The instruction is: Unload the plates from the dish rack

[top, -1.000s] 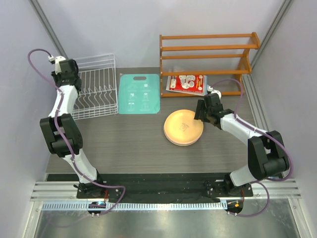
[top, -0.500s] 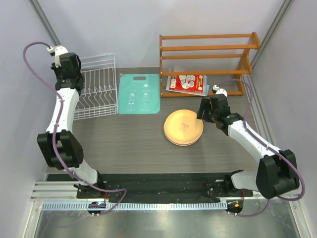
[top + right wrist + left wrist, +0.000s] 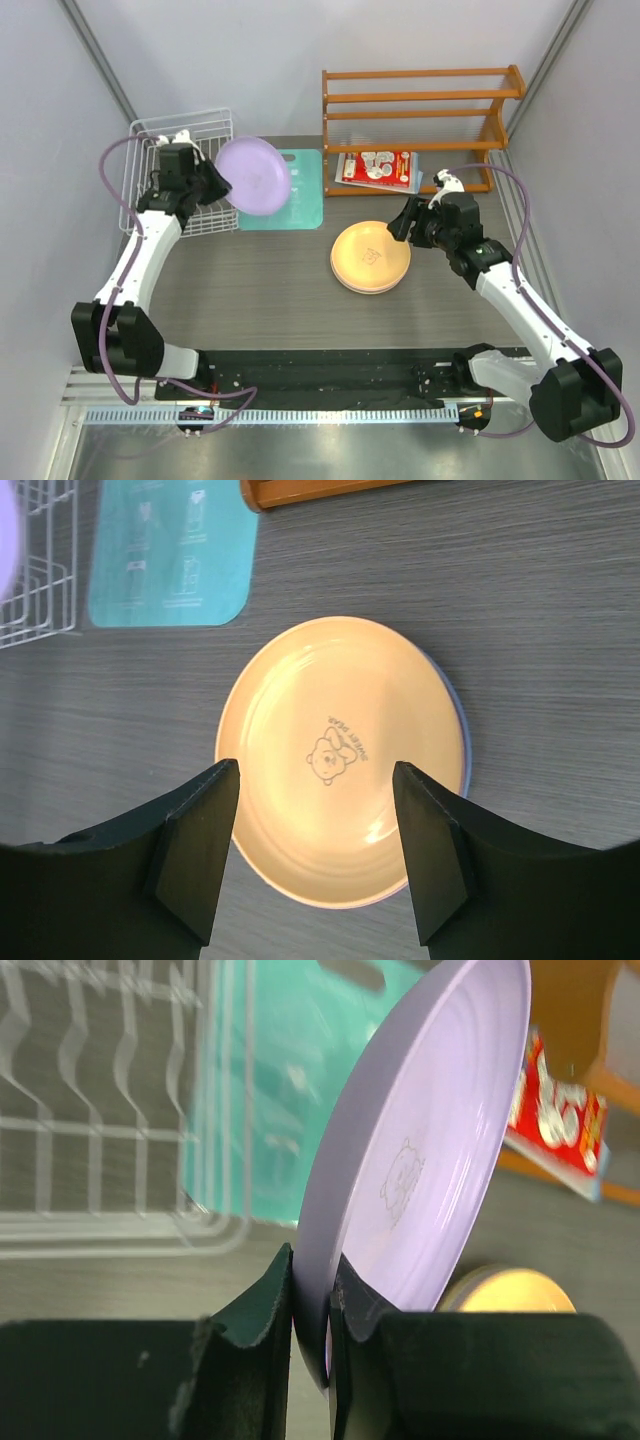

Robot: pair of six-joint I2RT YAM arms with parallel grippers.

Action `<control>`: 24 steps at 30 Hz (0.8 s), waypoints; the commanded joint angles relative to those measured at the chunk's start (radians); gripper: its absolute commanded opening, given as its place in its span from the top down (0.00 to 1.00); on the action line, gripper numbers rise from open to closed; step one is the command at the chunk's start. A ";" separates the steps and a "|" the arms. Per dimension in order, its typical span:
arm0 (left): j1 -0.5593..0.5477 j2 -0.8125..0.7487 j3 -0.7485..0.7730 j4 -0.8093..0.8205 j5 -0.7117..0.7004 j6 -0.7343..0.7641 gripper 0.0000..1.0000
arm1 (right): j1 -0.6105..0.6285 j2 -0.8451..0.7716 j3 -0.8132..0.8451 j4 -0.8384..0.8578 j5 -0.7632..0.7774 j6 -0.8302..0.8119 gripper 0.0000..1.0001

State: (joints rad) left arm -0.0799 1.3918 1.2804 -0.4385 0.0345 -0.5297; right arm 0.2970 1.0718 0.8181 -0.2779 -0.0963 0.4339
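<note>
My left gripper (image 3: 216, 186) (image 3: 312, 1282) is shut on the lower rim of a lavender plate (image 3: 254, 175) (image 3: 430, 1150). It holds the plate tilted, face up, in the air between the white wire dish rack (image 3: 183, 128) (image 3: 100, 1140) and the teal board. No plates show in the rack. A stack of plates (image 3: 370, 257) lies flat on the table, with a pale orange one (image 3: 340, 760) on top and a light blue rim under it. My right gripper (image 3: 401, 222) (image 3: 313, 772) hovers open above the stack's right side, holding nothing.
A teal cutting board (image 3: 303, 200) lies right of the rack, partly hidden by the held plate. An orange wooden shelf rack (image 3: 420, 110) stands at the back right with a red and white packet (image 3: 378, 168) on its lowest level. Grey walls close in both sides.
My left arm has swung right from over the rack, and the lavender plate now shows in its grip. My right arm has drawn slightly back from the stack, still open.
</note>
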 commanded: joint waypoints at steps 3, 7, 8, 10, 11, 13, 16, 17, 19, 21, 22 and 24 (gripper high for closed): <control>-0.107 -0.013 -0.072 0.124 0.318 -0.147 1.00 | 0.004 -0.042 -0.016 0.065 -0.137 0.063 0.31; -0.176 -0.022 -0.130 0.168 0.353 -0.170 1.00 | 0.010 -0.016 -0.028 0.127 -0.200 0.100 0.31; -0.202 -0.022 -0.141 0.175 0.354 -0.176 1.00 | 0.011 -0.004 -0.034 0.140 -0.216 0.106 0.31; -0.225 -0.027 -0.167 0.191 0.357 -0.179 1.00 | 0.020 0.004 -0.039 0.170 -0.230 0.121 0.31; -0.245 -0.025 -0.174 0.193 0.357 -0.181 1.00 | 0.019 0.010 -0.042 0.181 -0.240 0.126 0.31; -0.264 -0.025 -0.199 0.201 0.357 -0.184 1.00 | 0.024 0.016 -0.042 0.206 -0.253 0.134 0.30; -0.294 -0.020 -0.220 0.218 0.349 -0.184 1.00 | 0.030 0.034 -0.037 0.217 -0.256 0.135 0.30; -0.303 -0.017 -0.223 0.222 0.344 -0.184 1.00 | 0.031 0.042 -0.036 0.218 -0.258 0.137 0.30; -0.317 -0.013 -0.224 0.231 0.346 -0.190 1.00 | 0.034 0.063 -0.036 0.229 -0.263 0.137 0.30; -0.330 -0.008 -0.219 0.241 0.349 -0.193 1.00 | 0.040 0.085 -0.040 0.243 -0.266 0.143 0.30; -0.346 -0.007 -0.216 0.241 0.350 -0.193 1.00 | 0.042 0.091 -0.045 0.247 -0.264 0.146 0.30; -0.365 -0.001 -0.205 0.244 0.355 -0.193 1.00 | 0.047 0.102 -0.053 0.267 -0.263 0.149 0.30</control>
State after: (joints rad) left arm -0.4099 1.3991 1.0458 -0.2825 0.3450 -0.7044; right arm 0.3313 1.1576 0.7685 -0.0902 -0.3378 0.5610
